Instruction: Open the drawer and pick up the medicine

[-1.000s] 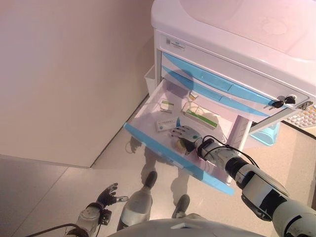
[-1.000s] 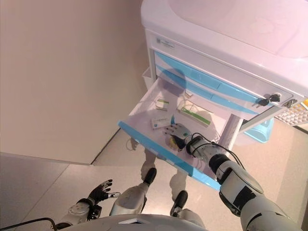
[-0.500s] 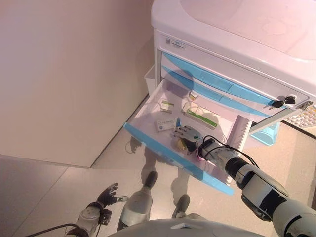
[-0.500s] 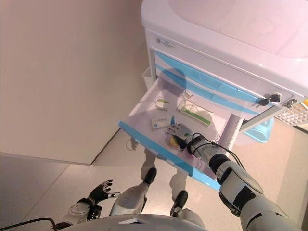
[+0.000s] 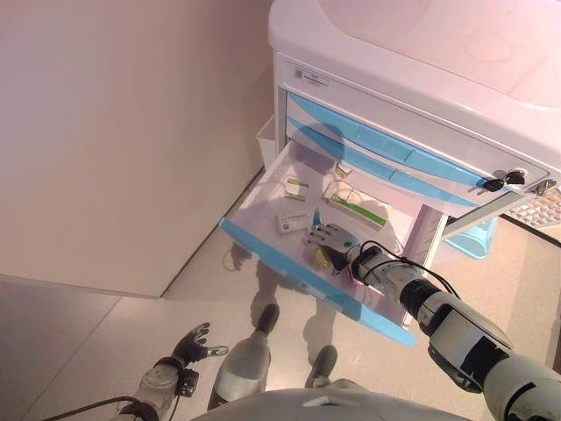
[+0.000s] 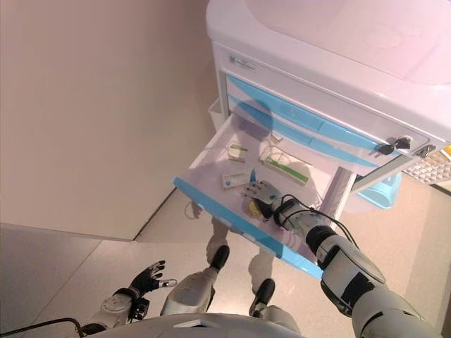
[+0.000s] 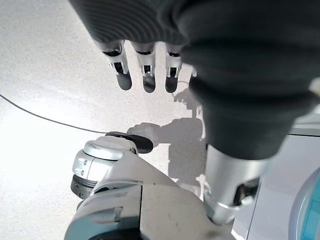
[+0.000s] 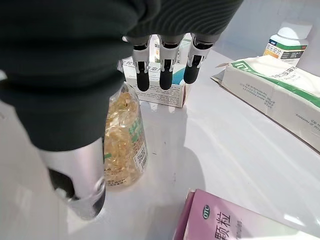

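Observation:
The cart's lower drawer (image 5: 263, 241) with a blue front stands pulled open. A clear bottle of yellow capsules (image 8: 122, 140) lies on its floor near the front, also seen in the left eye view (image 5: 317, 257). My right hand (image 5: 331, 239) is inside the drawer just over the bottle. Its fingers (image 8: 162, 70) are past the bottle, its thumb is beside it, and it is open without closing on the bottle. My left hand (image 5: 188, 344) hangs low by the floor, open and empty.
The drawer also holds a white box (image 5: 294, 221), a long green-and-white box (image 5: 355, 209), a small box (image 5: 296, 186), a small white bottle (image 8: 285, 44) and a pink box (image 8: 225, 220). Keys (image 5: 495, 182) hang from the cart's lock. A wall stands at left.

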